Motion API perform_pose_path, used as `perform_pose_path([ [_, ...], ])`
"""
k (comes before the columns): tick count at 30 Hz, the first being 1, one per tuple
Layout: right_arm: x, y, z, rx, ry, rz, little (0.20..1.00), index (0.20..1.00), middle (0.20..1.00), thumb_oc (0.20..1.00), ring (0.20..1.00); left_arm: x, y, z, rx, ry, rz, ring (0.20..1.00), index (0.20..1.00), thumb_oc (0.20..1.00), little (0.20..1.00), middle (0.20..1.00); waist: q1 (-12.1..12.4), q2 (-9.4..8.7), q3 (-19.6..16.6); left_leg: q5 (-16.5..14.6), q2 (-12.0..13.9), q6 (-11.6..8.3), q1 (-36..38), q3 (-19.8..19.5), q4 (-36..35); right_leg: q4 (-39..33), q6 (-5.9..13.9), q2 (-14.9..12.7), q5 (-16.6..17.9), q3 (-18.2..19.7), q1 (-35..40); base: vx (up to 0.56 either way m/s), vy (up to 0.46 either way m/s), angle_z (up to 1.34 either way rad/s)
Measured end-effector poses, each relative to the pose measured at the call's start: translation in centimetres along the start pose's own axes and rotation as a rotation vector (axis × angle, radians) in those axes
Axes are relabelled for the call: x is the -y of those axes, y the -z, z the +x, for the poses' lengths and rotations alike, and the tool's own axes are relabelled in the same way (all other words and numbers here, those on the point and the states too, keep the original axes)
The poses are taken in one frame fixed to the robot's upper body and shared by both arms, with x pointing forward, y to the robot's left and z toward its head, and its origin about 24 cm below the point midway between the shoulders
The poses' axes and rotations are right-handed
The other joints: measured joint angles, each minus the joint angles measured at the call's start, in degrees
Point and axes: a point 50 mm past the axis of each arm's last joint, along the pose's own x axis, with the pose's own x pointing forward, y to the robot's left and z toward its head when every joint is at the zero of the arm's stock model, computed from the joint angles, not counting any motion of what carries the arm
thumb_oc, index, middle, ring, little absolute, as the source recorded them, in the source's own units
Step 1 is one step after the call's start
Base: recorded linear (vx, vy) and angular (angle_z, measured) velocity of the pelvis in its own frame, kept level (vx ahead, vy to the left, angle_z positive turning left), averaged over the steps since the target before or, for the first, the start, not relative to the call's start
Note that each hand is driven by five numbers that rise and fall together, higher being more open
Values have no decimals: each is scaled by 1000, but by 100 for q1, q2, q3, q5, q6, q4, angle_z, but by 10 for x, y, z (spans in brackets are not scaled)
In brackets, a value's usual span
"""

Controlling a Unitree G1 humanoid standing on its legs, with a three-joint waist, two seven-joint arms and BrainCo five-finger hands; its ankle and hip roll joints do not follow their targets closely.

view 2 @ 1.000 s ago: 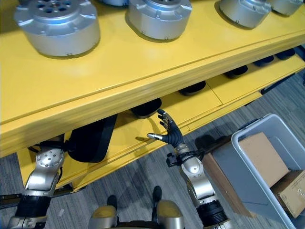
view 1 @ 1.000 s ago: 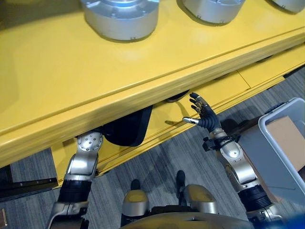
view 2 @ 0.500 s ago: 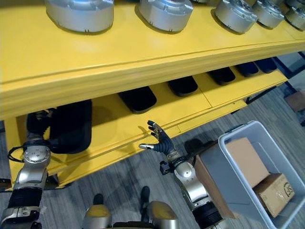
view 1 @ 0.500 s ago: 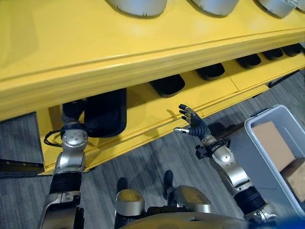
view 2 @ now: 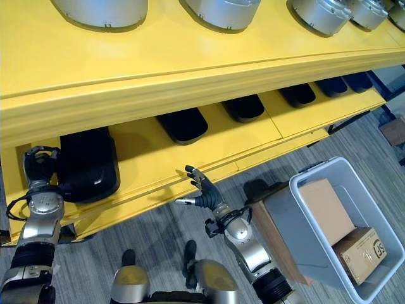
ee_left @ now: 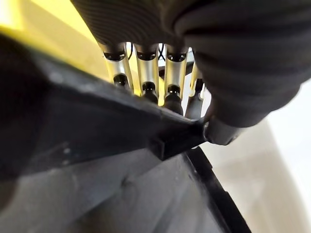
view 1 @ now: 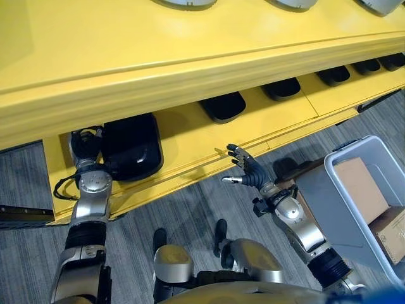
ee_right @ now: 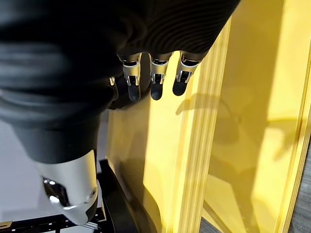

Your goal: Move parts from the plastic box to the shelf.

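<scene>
Our left hand [view 1: 84, 147] curls its fingers [ee_left: 144, 77] over the rim of a black tray-shaped part [view 1: 130, 147] lying on the lower yellow shelf [view 1: 190, 136]. Our right hand [view 1: 248, 173] hangs spread and empty before the shelf edge, the grey plastic box [view 2: 329, 253] beside it.

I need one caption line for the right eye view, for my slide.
Left hand against a black part on the lower yellow shelf; right hand open beside the grey plastic box.

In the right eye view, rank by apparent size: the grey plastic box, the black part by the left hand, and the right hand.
1. plastic box, largest.
2. black part on the lower shelf, against the left hand.
3. right hand, smallest, open in front of the shelf edge.
</scene>
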Motion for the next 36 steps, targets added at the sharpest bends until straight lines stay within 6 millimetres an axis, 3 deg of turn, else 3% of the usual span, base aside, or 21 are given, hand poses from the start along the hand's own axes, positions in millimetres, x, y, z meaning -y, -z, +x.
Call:
perform_pose_path([
  [6, 3, -1, -1, -7, -6, 17, 1000, 1000, 1000, 1000, 1000, 11, -31, 15, 67, -6, -71, 200, 200, 200, 200, 200, -196, 58, 54, -132, -173, 152, -480, -137, 511, 740, 6, -266, -5, -13, -566, -69, 67, 8],
  [9, 10, -6, -4, 0, -15, -15, 1000, 1000, 1000, 1000, 1000, 14, -42, 24, 66, -15, -126, 200, 200, 200, 200, 200, -283, 44, 43, -232, -309, 236, -753, -183, 798, 1034, 119, -451, -90, -7, -836, -54, 56, 4],
  [15, 16, -20, -7, 49, -32, -35, 1000, 1000, 1000, 1000, 1000, 13, -59, 32, 96, -47, -176, 200, 200, 200, 200, 200, -365, -5, -13, -327, -345, 270, -1418, -222, 1152, 1294, 167, -535, -219, -3, -1448, -10, 37, 0],
  [19, 21, -26, -6, 68, -26, -38, 1000, 1000, 1000, 1000, 1000, 12, -57, 32, 78, -53, -177, 200, 200, 200, 200, 200, -540, -85, -186, -434, -331, 232, -1845, -303, 1558, 1355, 55, -541, -523, -10, -1664, 23, 49, 5],
  [22, 21, -23, -9, 52, -33, -36, 1000, 1000, 1000, 1000, 1000, 14, -47, 28, 49, -44, -166, 200, 200, 200, 200, 200, -620, -223, -780, -600, -372, 187, -2238, -314, 1939, 1418, -61, -602, -893, -5, -1887, 3, 29, -1],
  [28, 21, -22, -14, 42, -54, -47, 1000, 1000, 1000, 1000, 1000, 15, -40, 25, 30, -40, -160, 200, 200, 200, 200, 200, -639, -188, -1275, -665, -442, 265, -2752, -395, 2328, 1745, 30, -747, -973, -5, -2347, -19, 8, 5],
  [31, 20, -20, -15, 36, -59, -28, 1000, 1000, 1000, 1000, 1000, 19, -36, 21, 6, -34, -178, 200, 200, 200, 200, 200, -619, -176, -1284, -661, -465, 270, -2921, -481, 2490, 1895, 50, -780, -992, -6, -2469, -30, -1, 13],
  [33, 20, -21, -16, 37, -61, -27, 1000, 1000, 1000, 1000, 1000, 17, -34, 21, -4, -44, -191, 200, 200, 200, 200, 200, -620, -231, -1336, -675, -495, 229, -3152, -486, 2629, 1778, 113, -823, -1331, -42, -2583, -43, 6, 5],
  [34, 20, -20, -16, 34, -60, -25, 1000, 1000, 1000, 1000, 1000, 15, -33, 21, -8, -50, -194, 200, 200, 200, 200, 200, -632, -223, -1332, -645, -483, 234, -3232, -494, 2644, 1768, 138, -843, -1335, -93, -2645, -55, 0, -1],
  [36, 20, -18, -18, 26, -59, -17, 1000, 1000, 1000, 1000, 1000, 15, -32, 22, -10, -53, -196, 200, 200, 200, 200, 200, -630, -212, -1334, -581, -396, 317, -3348, -475, 2659, 1976, 303, -878, -1371, -146, -2805, -44, -5, -4],
])
